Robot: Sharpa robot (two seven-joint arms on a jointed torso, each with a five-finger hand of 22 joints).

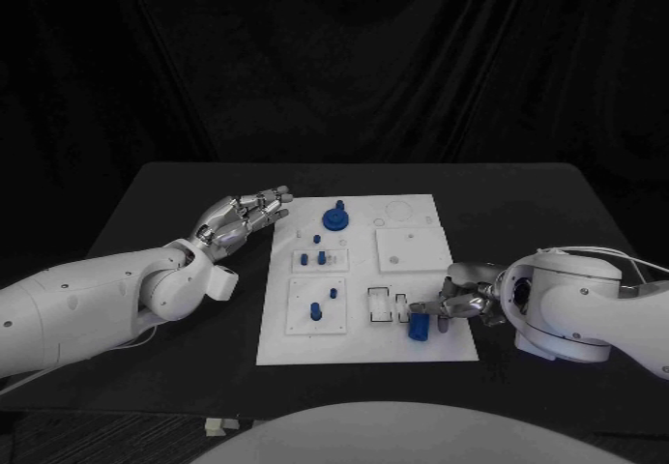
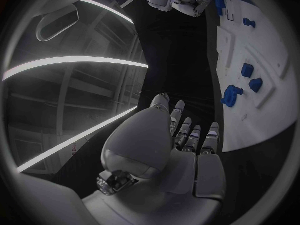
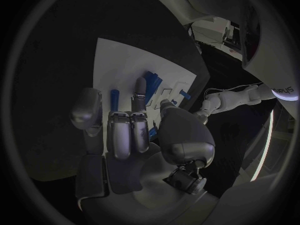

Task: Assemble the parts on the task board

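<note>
The white task board lies mid-table. On it stand a large blue knob at the far end and several small blue parts, such as one near the front. My right hand is at the board's near right edge, its fingertips above an oblong blue part beside two black-outlined slots. The right wrist view has that hand over the board, a blue part by its fingertips. My left hand hovers open off the board's far left corner, fingers stretched out, holding nothing.
A raised white square plate sits on the board's right half. The black table extends past the board on both sides. In the left wrist view, the left hand faces the board with the blue knob.
</note>
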